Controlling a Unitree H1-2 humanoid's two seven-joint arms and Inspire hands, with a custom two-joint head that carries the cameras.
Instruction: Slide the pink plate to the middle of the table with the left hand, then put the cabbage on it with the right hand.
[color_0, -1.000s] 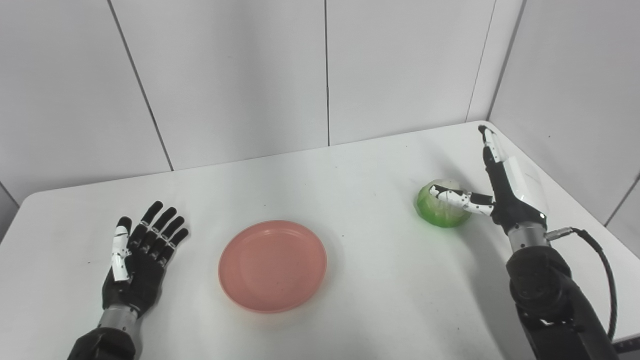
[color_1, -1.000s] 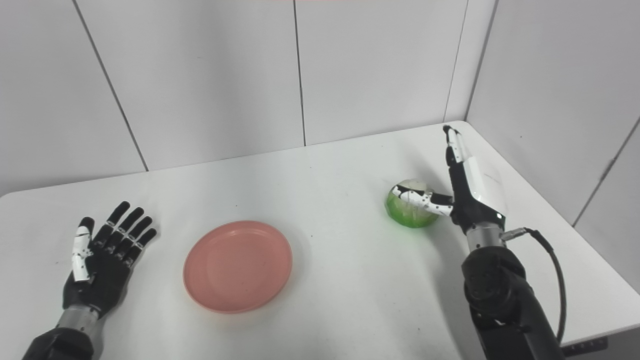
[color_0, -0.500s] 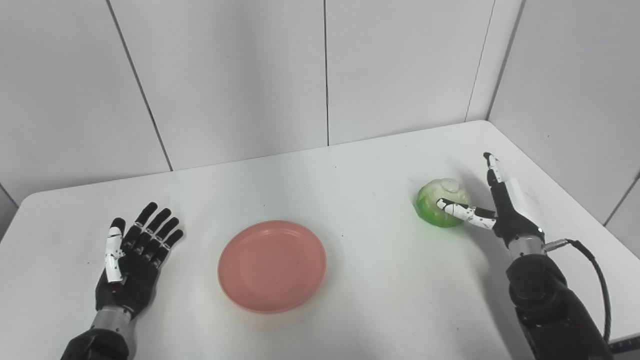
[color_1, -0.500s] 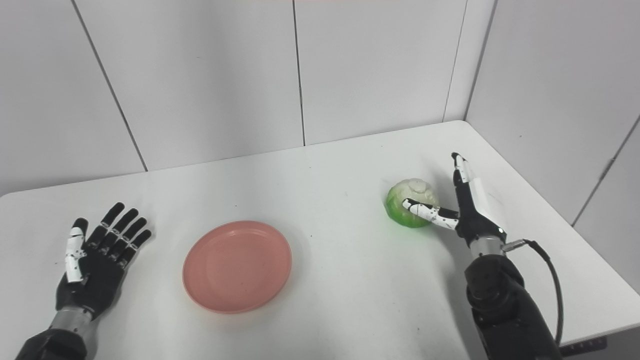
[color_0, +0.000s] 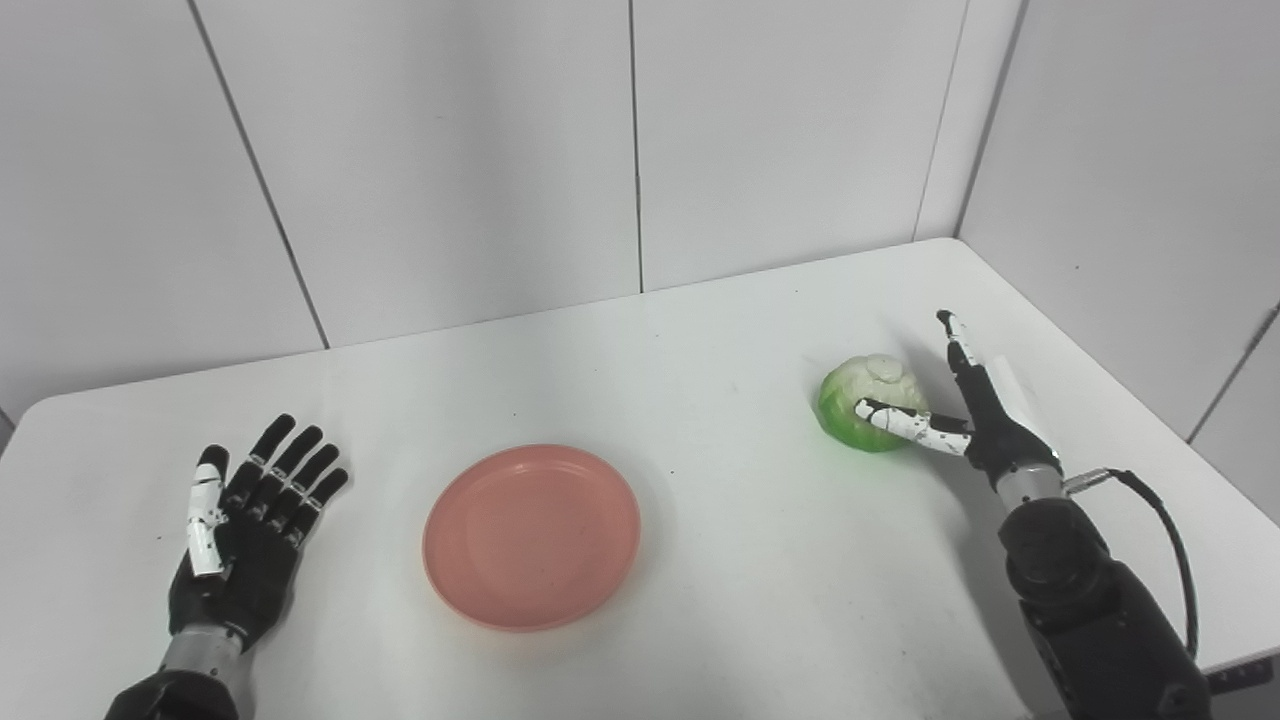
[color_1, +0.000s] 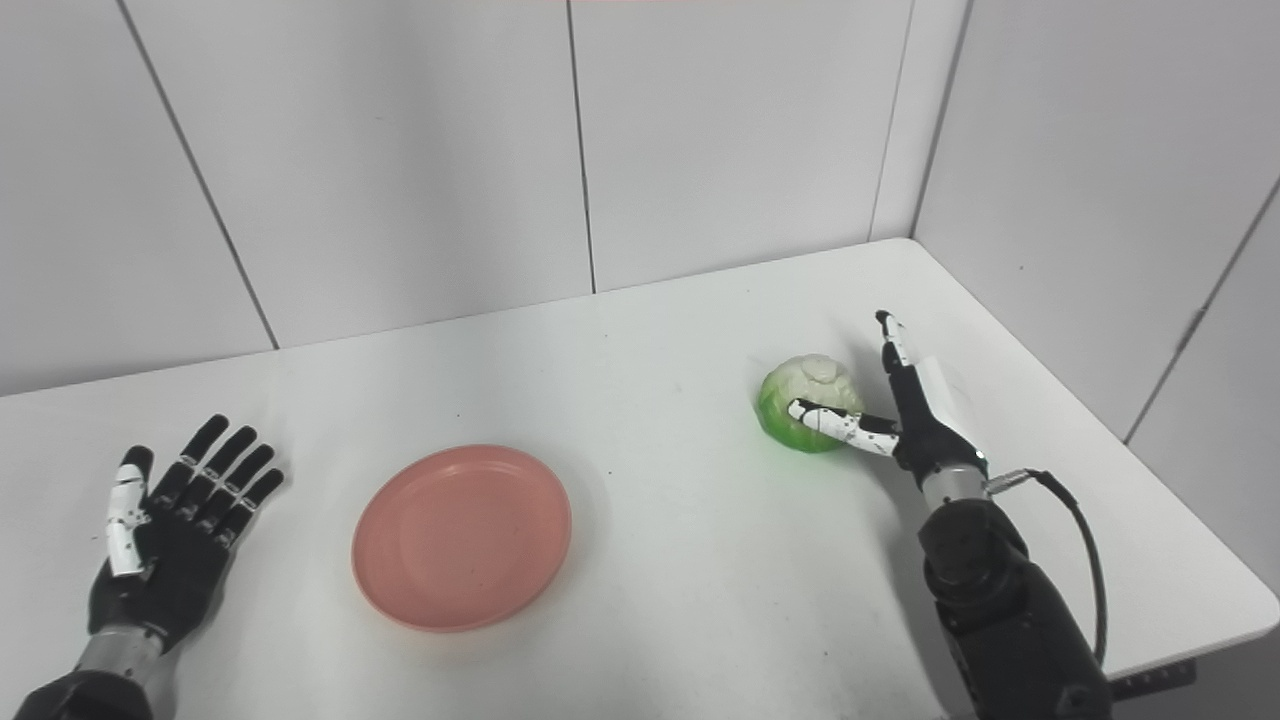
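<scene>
The cabbage (color_0: 868, 403) sits on the white surface (color_0: 740, 560), right against the right hand (color_0: 975, 420), whose thumb rests on its near side while the fingers (color_0: 952, 335) stand straight up beside it, so open, not gripping. Pink plate (color_0: 531, 535) lies well off to that hand's left, just right of the left hand (color_0: 245, 525), which lies flat, open, palm up.

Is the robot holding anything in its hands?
Nothing is held yet. The right hand is open beside the cabbage, thumb against its near side. The left hand lies open, away from the pink plate.
</scene>
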